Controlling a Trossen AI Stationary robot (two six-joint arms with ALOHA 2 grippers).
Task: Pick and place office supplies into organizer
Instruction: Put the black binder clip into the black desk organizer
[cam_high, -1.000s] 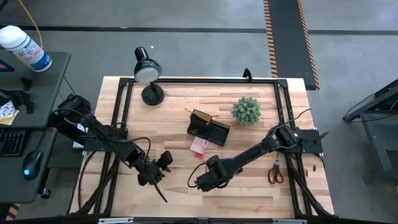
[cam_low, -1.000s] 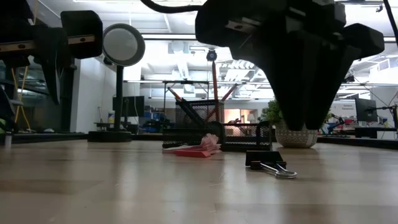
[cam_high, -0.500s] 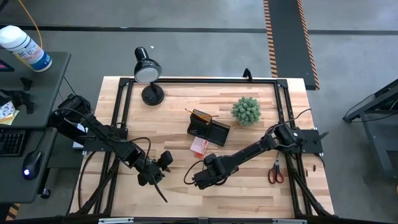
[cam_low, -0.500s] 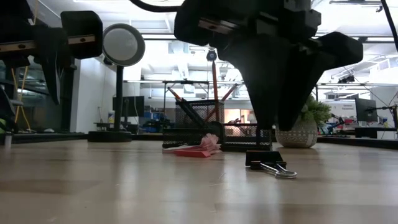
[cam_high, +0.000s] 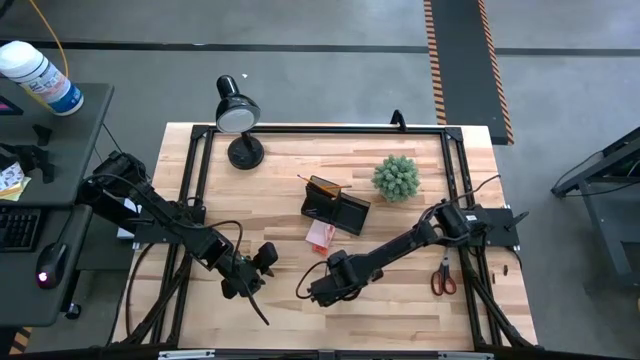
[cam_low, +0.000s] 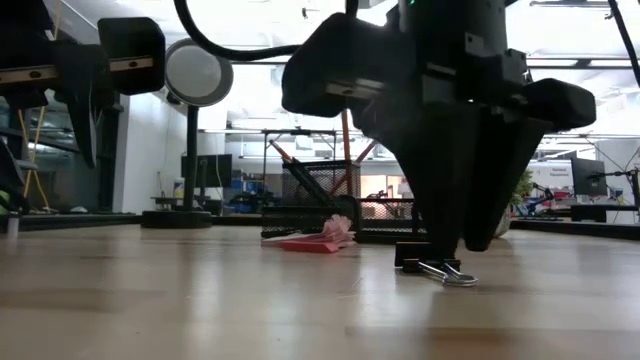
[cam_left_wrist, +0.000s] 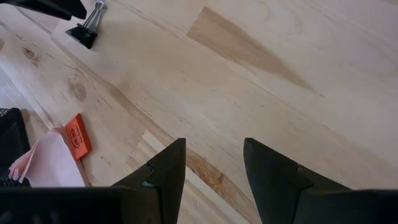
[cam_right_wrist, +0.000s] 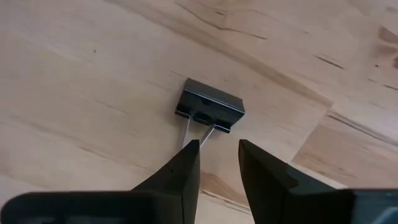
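Right pincer (cam_right_wrist: 216, 163) sat low over binder clip (cam_right_wrist: 209, 106), part open, straddling its wire handles, nothing gripped; clip lay on desk (cam_high: 400, 290) well short of organizer (cam_high: 335, 204); left pincer (cam_left_wrist: 211, 163) open, empty, parked farther out.

1. My two arms are dark, near-black, built of blocky jointed links.
2. A loose black cable loops along each arm.
3. The left gripper (cam_left_wrist: 211, 165) ends in two matte black, wedge-shaped fingers.
4. The right gripper (cam_right_wrist: 217, 162) has the same tapered black fingers on a boxy black housing.
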